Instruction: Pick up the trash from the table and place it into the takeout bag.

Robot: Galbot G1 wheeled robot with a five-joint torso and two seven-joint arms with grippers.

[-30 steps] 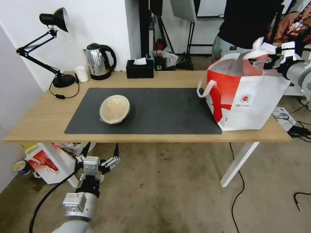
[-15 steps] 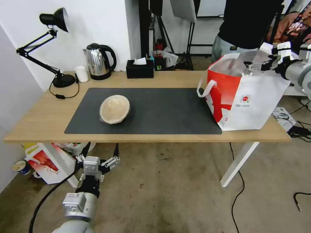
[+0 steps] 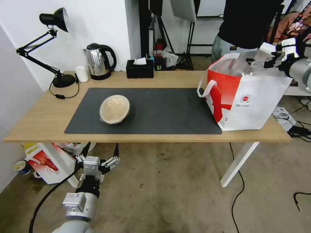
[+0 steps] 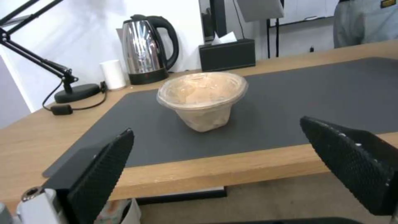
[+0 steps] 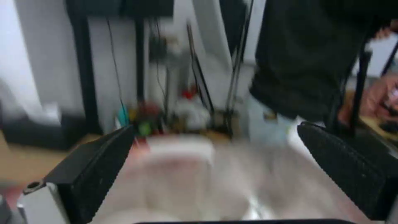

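The right end effector [image 3: 254,63] hangs over the open mouth of the takeout bag [image 3: 256,97], its two black fingers [image 5: 95,168] spread wide with nothing between them; from the right wrist view, the bag's pale silvery lining lies directly beneath the gap, though blur hides what sits inside. That height and pose suit a drop into the bag: held above the rim, the fingers can part without catching the foil or the white strap handle [image 3: 206,88], which loops out on the side of the bag away from this end effector. The bag stands upright at the end of the counter [image 3: 42,123] nearest the right arm, partly on the edge of the dark grey mat [image 3: 168,110], presumably so that arm can reach its top without crossing the work area. The left end effector [image 3: 100,154] waits low, just above the counter's level and in front of its near edge, its textured fingers [image 4: 101,174] also spread and empty. The beige round bowl [image 3: 114,108] sits on the mat ahead of it, squarely framed between the fingers in the left wrist view, covered with a clear lid or film and resting slightly tilted. Well beyond the bowl from that end effector, along the far edge, stand a kettle [image 3: 98,61], a small white cup [image 3: 81,73], a black tissue box [image 3: 140,69] and a desk lamp [image 3: 51,48], all apart from the bowl. By my reading the bowl is the one piece of trash left on the counter, and the left arm is the better placed to take it.
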